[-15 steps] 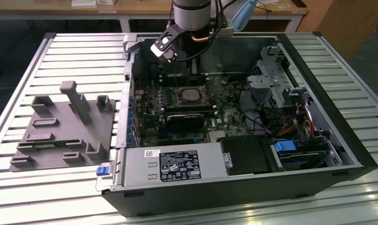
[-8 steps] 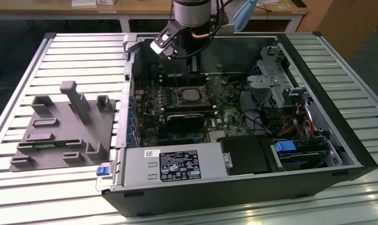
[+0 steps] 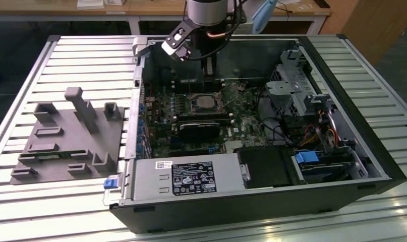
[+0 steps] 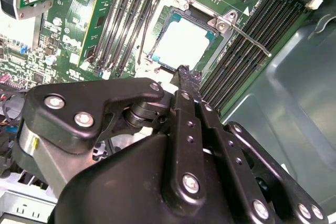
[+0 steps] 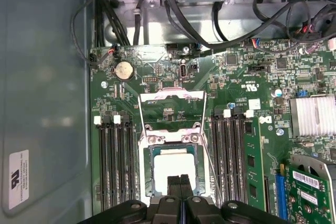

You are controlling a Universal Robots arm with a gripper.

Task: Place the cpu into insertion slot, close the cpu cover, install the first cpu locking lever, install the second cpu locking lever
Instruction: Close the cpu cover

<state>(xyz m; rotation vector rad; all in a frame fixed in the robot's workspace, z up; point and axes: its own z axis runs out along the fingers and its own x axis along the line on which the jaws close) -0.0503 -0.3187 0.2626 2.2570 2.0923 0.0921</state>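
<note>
Cpu [image 5: 170, 166] fills insertion slot [image 5: 148, 170]; first wrist view shows cpu cover [image 5: 171, 96] raised.

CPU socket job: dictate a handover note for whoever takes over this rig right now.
Gripper: jaws shut, holding nothing, tips low over the cpu; whether they touch it cannot be told.
Cpu: lies flat in the insertion slot.
Cpu cover: open, lying beyond the slot, not over the chip.
Done: cpu placed.
Left: close the cover and install both locking levers. One lever sticks out unlatched beside the slot.
</note>
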